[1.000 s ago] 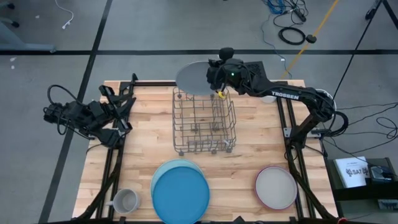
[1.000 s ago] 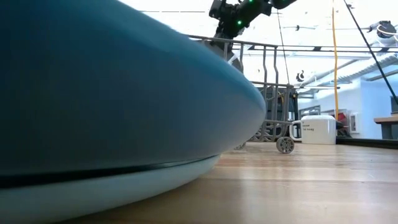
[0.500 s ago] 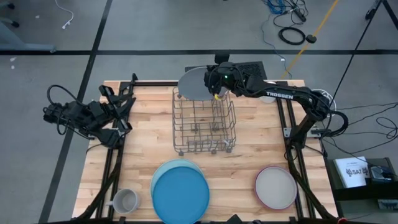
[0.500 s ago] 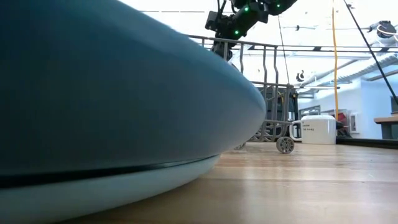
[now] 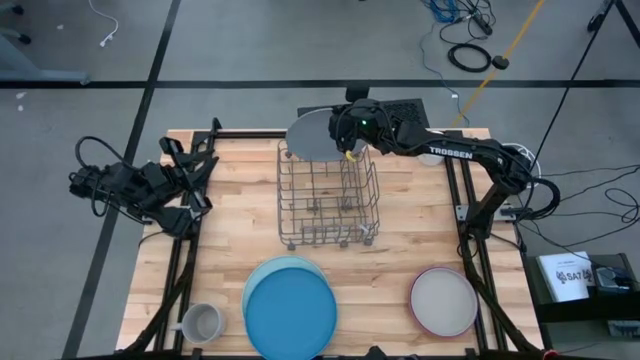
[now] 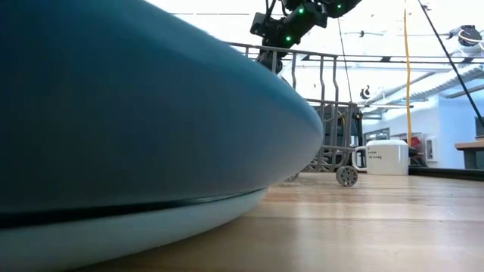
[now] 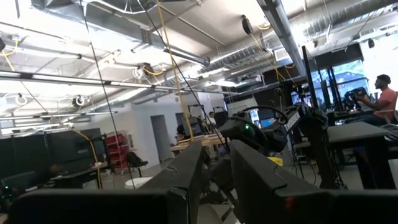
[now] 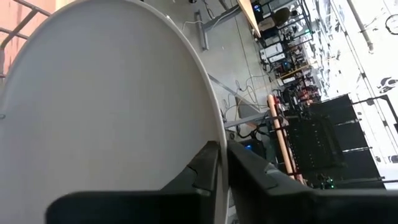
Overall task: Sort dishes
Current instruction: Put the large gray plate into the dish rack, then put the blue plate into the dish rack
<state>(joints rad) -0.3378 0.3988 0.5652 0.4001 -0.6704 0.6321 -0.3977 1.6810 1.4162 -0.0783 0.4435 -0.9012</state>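
A large grey plate [image 5: 312, 132] stands tilted on edge over the far end of the wire dish rack [image 5: 328, 195]. My right gripper [image 5: 341, 137] is shut on its rim, and in the right wrist view the grey plate [image 8: 106, 106] fills most of the picture. Whether the plate's lower edge rests in the rack is hidden. A dark blue plate [image 5: 291, 313] lies on a light blue plate [image 5: 272, 266] at the near edge. A pink-rimmed grey plate [image 5: 443, 302] lies flat at the near right. My left gripper [image 7: 214, 180] waits at the table's left, raised, open by a narrow gap. My right gripper pinches the grey plate's rim [image 8: 218, 134] between its two fingers, one on each face of the plate. The fingers come from the table's right, slanting a little downward. The plate stands tilted on edge at the rack's far rim.
A grey mug [image 5: 203, 323] stands at the near left corner. A white mug [image 6: 386, 157] stands at the far right beyond the rack. The rack's wire tines and top rail [image 6: 302, 54] rise just below the plate. Bare wood lies left and right of the rack.
My right gripper has come down a little toward the rack's far end with the grey plate, which now stands steeper and closer to the rack's rim. It has kept still in the last half second.
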